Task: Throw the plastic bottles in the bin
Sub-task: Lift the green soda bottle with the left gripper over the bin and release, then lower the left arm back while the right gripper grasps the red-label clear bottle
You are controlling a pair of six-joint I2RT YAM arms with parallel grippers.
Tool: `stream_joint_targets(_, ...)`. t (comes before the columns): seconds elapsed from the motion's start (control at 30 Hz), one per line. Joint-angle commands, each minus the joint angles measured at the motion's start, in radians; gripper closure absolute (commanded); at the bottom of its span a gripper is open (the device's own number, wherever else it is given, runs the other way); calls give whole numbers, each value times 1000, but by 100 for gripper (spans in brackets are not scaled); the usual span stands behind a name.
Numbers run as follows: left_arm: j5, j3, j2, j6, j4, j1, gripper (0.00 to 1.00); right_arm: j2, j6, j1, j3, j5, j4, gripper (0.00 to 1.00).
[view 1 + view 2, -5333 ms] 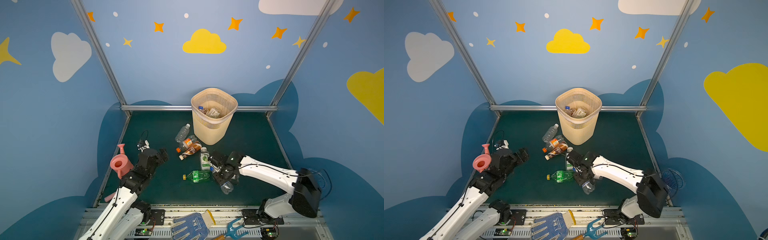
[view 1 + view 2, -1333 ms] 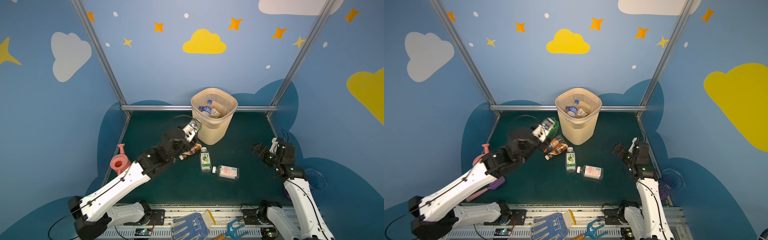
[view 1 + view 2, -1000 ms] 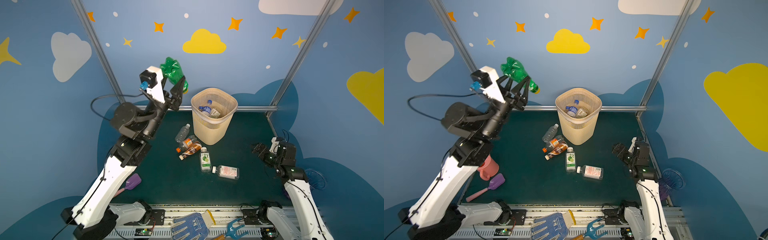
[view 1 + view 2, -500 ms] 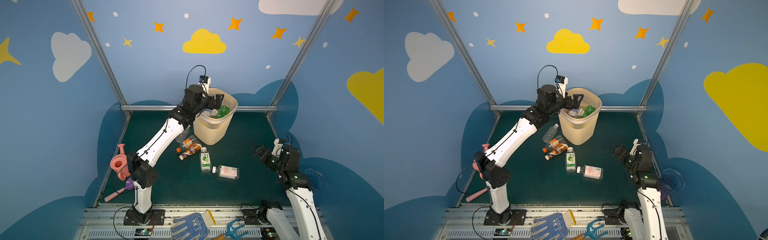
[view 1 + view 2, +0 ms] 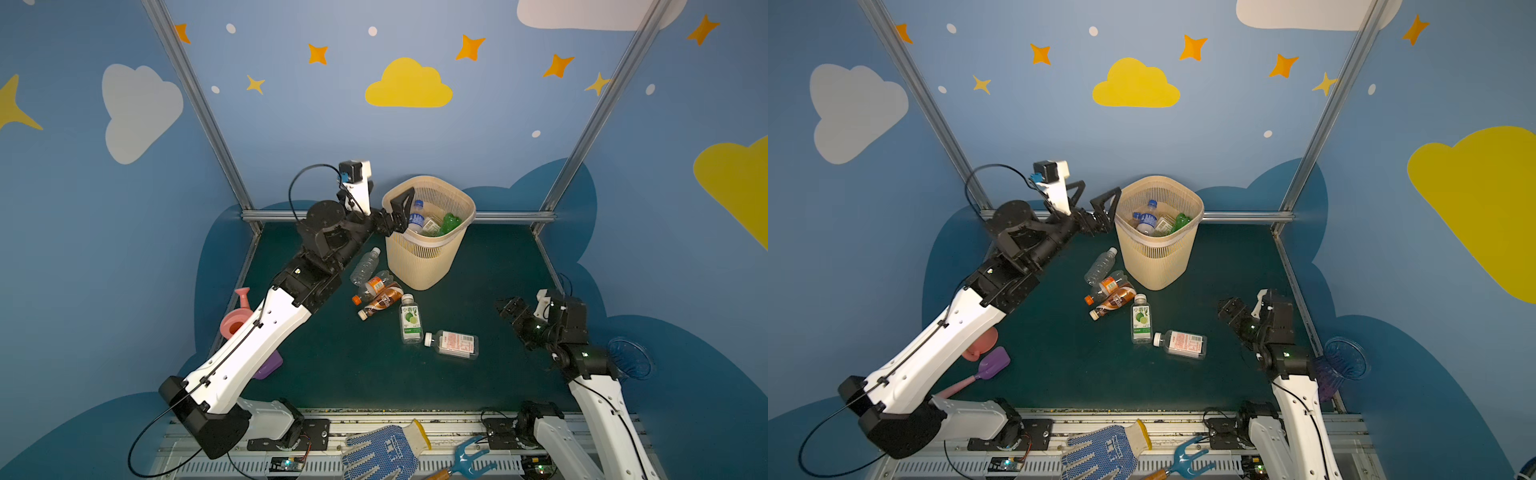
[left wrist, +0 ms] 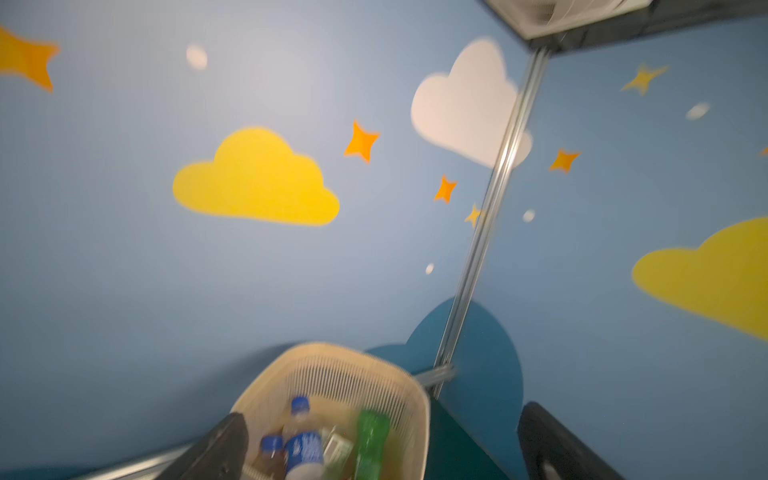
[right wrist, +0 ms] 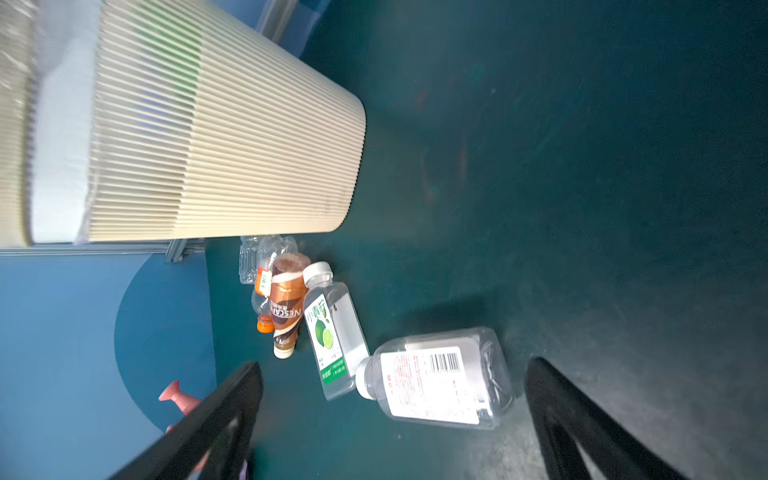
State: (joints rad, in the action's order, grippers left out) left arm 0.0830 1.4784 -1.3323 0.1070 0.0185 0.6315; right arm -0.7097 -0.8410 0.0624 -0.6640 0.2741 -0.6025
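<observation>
**Jaws spread wide on both arms, nothing held**

Left gripper (image 5: 1100, 189): fingers wide apart and empty, raised at rim height just beside the tall beige slatted plastic bin (image 5: 419, 266). In a top view one finger overlaps the bin's left rim.

Right gripper (image 5: 513, 307): fingers wide apart and empty, raised well above the dark green table mat (image 5: 353, 374) at the right, well apart from the bin.

Bin: upright at the back of the mat. Contents seen in both top views and the left wrist view:
- clear bottle with blue cap and blue label (image 5: 415, 218)
- green plastic bottle (image 5: 451, 222)
- further bottles beneath, not clearly told apart

On the mat, lying on their sides, left of and in front of the bin:
- clear unlabelled bottle with white cap (image 5: 365, 266)
- clear bottle with orange cap and orange label (image 5: 372, 289)
- brown-wrapped bottle (image 5: 382, 303), touching the orange one
- clear bottle with white cap and lime-printed label (image 5: 410, 320)
- squat clear bottle with white barcoded label (image 5: 453, 344), its cap just beside the lime bottle's base

Elsewhere:
- pink watering can (image 5: 235, 322) and purple scoop (image 5: 994, 361) at the mat's left edge, partly behind the left arm
- blue-and-white knit glove (image 5: 382, 453) on the front rail
</observation>
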Motion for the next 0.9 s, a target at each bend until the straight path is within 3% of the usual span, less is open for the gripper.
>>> stream_joint_targets(0.0, 88, -150, 66, 5, -29, -16, 0, 26, -201, 90, 58, -41, -58, 2)
stream_joint_targets(0.27, 200, -471, 246, 71, -70, -36, 0, 4, -514, 311, 166, -143, 9, 2)
stream_joint_targets(0.47, 246, -604, 324, 104, -132, -42, 0, -130, -649, 467, 145, -210, 90, 2)
stream_joint_targets(0.67, 278, -673, 391, 126, -156, -53, 0, -276, -704, 529, 137, -239, 211, 2)
stream_joint_targets(0.87, 289, -702, 427, 137, -187, -66, 0, -416, -650, 496, 81, -309, 242, 2)
